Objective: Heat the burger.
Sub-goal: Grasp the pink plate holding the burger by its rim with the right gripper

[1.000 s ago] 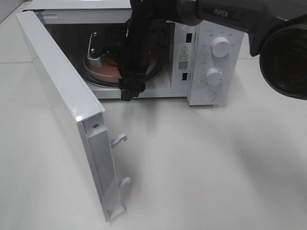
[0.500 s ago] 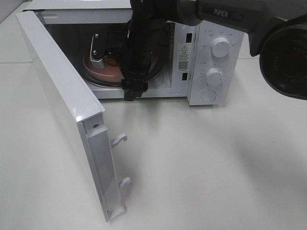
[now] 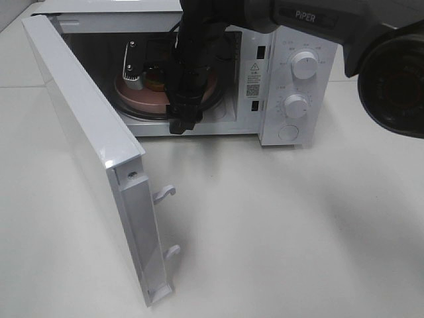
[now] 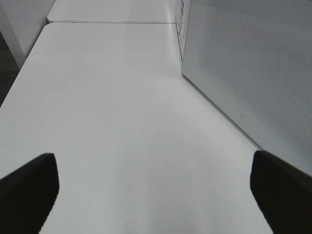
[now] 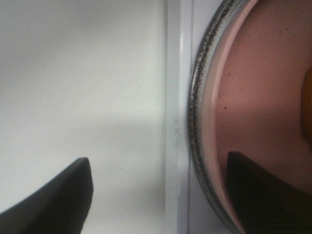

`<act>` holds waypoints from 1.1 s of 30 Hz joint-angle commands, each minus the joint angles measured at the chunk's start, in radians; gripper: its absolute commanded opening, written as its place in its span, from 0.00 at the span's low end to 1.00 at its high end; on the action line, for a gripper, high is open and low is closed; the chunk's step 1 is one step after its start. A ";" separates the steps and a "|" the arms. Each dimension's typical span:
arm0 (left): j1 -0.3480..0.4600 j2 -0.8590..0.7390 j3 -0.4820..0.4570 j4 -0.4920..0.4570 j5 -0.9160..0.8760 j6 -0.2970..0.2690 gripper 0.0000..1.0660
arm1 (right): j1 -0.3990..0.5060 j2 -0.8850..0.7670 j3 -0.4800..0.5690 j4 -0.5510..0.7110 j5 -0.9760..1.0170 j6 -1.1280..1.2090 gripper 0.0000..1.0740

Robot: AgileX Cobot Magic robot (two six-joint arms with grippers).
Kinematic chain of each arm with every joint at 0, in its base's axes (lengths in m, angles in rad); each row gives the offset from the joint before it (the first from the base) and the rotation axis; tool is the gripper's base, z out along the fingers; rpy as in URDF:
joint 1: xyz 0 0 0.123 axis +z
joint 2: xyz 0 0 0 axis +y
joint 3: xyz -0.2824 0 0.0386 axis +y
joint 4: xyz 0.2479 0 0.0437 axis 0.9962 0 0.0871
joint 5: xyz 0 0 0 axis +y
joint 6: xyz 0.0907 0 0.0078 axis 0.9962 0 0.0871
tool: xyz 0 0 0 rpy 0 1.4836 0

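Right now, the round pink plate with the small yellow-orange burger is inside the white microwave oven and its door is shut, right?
No: the door stands wide open, as the exterior high view shows. The round pink plate with the small yellow-orange burger is inside the white microwave oven.

White microwave [image 3: 268,129]; pink plate [image 3: 142,100]; yellow-orange burger [image 3: 157,81].

Black robot arm [image 3: 191,63] inside the open white microwave oven [image 3: 291,73].
Beneath it, a round pink plate [image 3: 141,99] carries the small yellow-orange burger [image 3: 156,81].
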 commanded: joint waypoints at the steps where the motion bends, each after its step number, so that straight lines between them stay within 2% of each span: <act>1: 0.003 -0.004 -0.001 0.001 -0.001 -0.005 0.95 | -0.001 0.008 -0.010 0.005 -0.015 -0.001 0.71; 33: 0.003 -0.004 -0.001 0.001 -0.001 -0.005 0.95 | -0.002 0.061 -0.037 -0.004 -0.096 -0.006 0.71</act>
